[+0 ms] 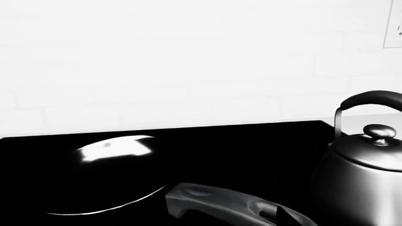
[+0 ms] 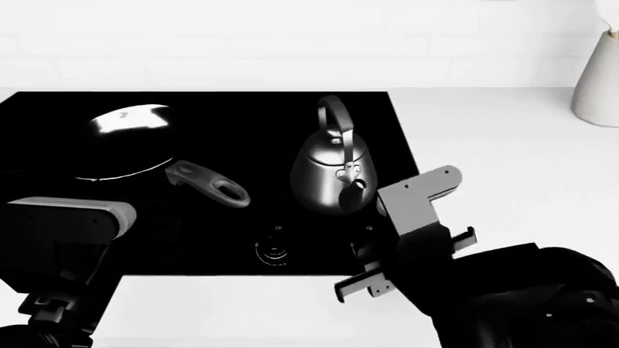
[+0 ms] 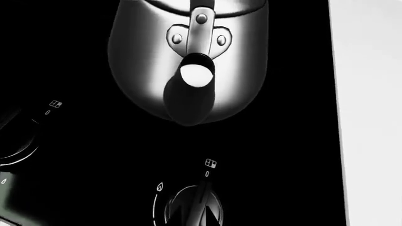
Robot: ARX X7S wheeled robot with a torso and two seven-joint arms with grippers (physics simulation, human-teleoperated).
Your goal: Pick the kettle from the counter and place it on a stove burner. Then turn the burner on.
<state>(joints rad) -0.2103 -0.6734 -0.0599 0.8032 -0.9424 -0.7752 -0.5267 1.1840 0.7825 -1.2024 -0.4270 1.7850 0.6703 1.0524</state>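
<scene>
Knob (image 3: 191,207) cut off below kettle (image 3: 188,56); end effectors in view

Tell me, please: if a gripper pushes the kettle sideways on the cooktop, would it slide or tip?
The kettle would probably slide, since the glass cooktop looks glossy. Its wide, rounded body suggests it resists tipping. A push high on the arched handle might still rock it.
</scene>
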